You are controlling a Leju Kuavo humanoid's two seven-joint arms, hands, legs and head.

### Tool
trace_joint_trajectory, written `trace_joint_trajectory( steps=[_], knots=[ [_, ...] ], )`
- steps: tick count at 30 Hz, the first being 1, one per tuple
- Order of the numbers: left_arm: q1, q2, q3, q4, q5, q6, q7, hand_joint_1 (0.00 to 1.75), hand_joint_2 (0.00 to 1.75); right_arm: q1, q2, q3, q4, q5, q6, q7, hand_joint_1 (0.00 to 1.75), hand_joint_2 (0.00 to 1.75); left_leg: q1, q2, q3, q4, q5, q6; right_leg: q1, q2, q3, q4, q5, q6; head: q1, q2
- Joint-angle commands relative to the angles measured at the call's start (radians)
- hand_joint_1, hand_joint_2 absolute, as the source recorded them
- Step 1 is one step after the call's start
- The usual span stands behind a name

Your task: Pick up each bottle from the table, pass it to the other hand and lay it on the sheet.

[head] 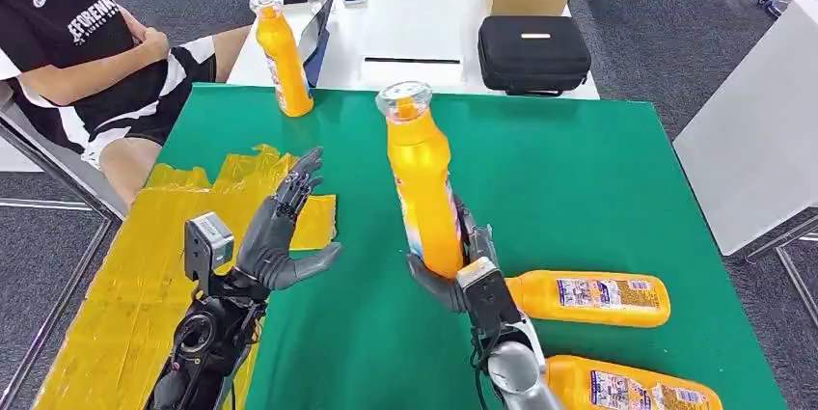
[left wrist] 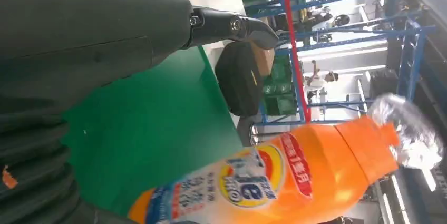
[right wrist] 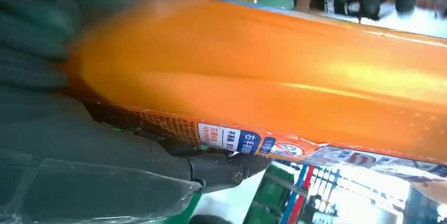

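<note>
Right robot hand: my fingers are wrapped round the lower body of a tall orange plastic bottle with a clear cap; bottle is upright, tilted slightly, lifted off the green surface.
Left robot hand: spread, palm turned toward the bottle, holding nothing, near it but apart.
Sheet: crinkled yellow sheet lies at the left edge of the surface, under my left arm.
Other bottles: one orange bottle standing at the far edge; two lying near my right arm.
Risk: my grip is low and the bottle is top-heavy; it could tip during handover if the left closes late.
Contents: cannot tell; the bottle is opaque.
</note>
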Motion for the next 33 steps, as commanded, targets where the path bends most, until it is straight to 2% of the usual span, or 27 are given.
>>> trace_joint_trajectory(
  steps=[1,15,25,33],
  knots=[
    [-0.063,0.039,-0.047,0.104,0.006,0.001,0.007,0.00,1.75,-0.062,-0.011,0.048,0.096,0.001,0.006,0.005,1.75,1.75,0.001,0.000,0.005,-0.001,-0.002,-0.003,0.001,-0.002,0.005,-0.001,-0.002,-0.001,0.000,0.000],
    [-0.104,0.024,-0.054,0.183,0.098,-0.009,0.033,0.00,1.75,-0.083,-0.003,0.133,0.156,0.105,-0.019,0.007,1.75,1.75,0.000,0.000,0.004,-0.001,-0.001,-0.002,0.001,-0.001,0.004,-0.001,-0.001,0.000,0.000,0.000],
    [-0.104,0.024,-0.054,0.183,0.098,-0.009,0.033,0.00,1.75,-0.083,-0.003,0.133,0.156,0.105,-0.019,0.007,1.75,1.75,0.001,0.000,0.005,-0.001,-0.002,-0.003,0.001,-0.001,0.005,-0.001,-0.002,0.000,0.000,0.000],
    [-0.118,0.025,-0.049,0.239,0.199,-0.051,0.052,0.00,1.75,-0.084,-0.003,0.163,0.165,0.126,-0.018,0.008,1.75,1.75,0.000,0.000,0.004,-0.001,-0.001,-0.003,0.000,-0.002,0.004,0.000,-0.002,0.000,0.000,0.000]
  ],
)
